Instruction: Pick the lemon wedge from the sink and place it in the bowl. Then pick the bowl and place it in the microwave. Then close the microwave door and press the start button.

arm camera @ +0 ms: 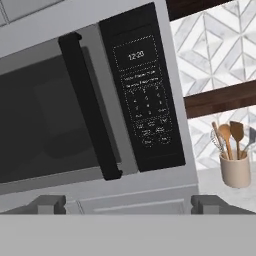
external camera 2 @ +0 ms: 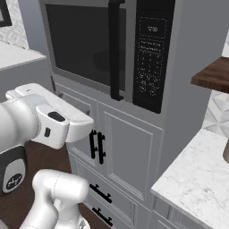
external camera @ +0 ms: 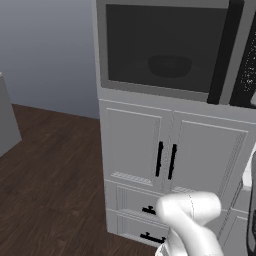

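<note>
The jaws (arm camera: 127, 204) stand spread as wide as they go, their two dark tips rising far apart at the bottom of the hand view, with nothing between them and nothing touched. They face the microwave (arm camera: 150, 185), level with its lower edge and apart from it. The microwave door (arm camera: 45, 115) is shut, its dark window framed in grey, and a thick black vertical handle (arm camera: 90, 105) runs down its right side. Just right of the handle lies the black control panel (arm camera: 142, 95), with a clock display at the top and rows of small white button marks below. Through the window in the left base view a dark rounded shape shows inside, the bowl (external camera: 170, 66), sitting in the middle of the oven; whether the lemon wedge lies in it cannot be made out. Under the microwave are two pale grey cabinet doors (external camera: 172, 152) with black bar handles side by side, and drawers (external camera: 137, 215) below them. To the right a white marble tabletop (external camera 2: 197, 179) carries a beige crock of wooden utensils (arm camera: 235, 155), set against a patterned tile wall, with a dark wooden shelf (external camera 2: 212, 74) above it. Nothing stands between the jaws and the control panel.
</note>
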